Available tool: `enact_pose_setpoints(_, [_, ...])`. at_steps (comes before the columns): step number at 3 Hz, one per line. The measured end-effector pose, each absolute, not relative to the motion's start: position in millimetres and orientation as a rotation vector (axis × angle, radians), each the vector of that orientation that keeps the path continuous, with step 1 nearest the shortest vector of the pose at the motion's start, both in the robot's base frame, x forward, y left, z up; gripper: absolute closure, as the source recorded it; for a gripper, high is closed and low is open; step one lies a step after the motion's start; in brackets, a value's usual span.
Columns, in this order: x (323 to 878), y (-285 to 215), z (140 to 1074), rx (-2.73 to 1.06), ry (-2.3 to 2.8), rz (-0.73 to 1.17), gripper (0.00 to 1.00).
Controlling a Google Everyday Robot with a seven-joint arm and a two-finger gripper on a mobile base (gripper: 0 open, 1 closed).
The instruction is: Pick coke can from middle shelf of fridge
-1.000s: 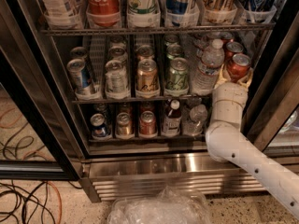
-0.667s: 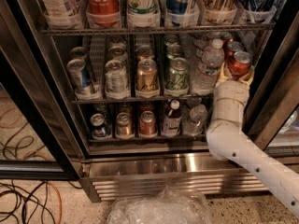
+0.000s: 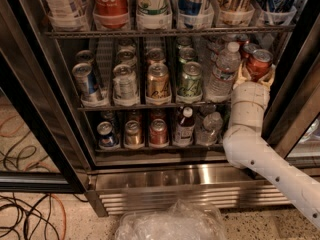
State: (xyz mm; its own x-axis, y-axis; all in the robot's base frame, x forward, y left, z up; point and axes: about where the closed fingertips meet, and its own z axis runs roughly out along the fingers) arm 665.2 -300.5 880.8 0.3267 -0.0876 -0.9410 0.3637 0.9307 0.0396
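Observation:
The fridge [image 3: 165, 178] stands open, with steel base grille and wire shelves. The middle shelf [image 3: 100, 107] holds rows of cans. The red coke can [image 3: 260, 62] is at the shelf's far right end, silver lid up, slightly raised. My gripper [image 3: 257, 73] is on a white arm that reaches up from the lower right. Its pale fingers [image 3: 241, 75] sit on both sides of the can's lower body and are shut on it. The can's lower half is hidden by the gripper.
A water bottle [image 3: 223, 73] stands just left of the coke can, with more red cans [image 3: 248, 49] behind. The black door frame [image 3: 295, 91] is close on the right. A green can [image 3: 190, 80] and a gold can [image 3: 158, 81] sit further left. A crumpled plastic bag [image 3: 170, 224] and cables [image 3: 22, 214] lie on the floor.
The gripper and the coke can have moved together slightly up and to the right. The other cans and bottles have not moved.

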Motion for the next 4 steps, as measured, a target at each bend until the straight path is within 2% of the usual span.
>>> enact_pose_setpoints(4, [626.9, -303.6, 895.9, 0.253, 1.181, -0.271, 1.0])
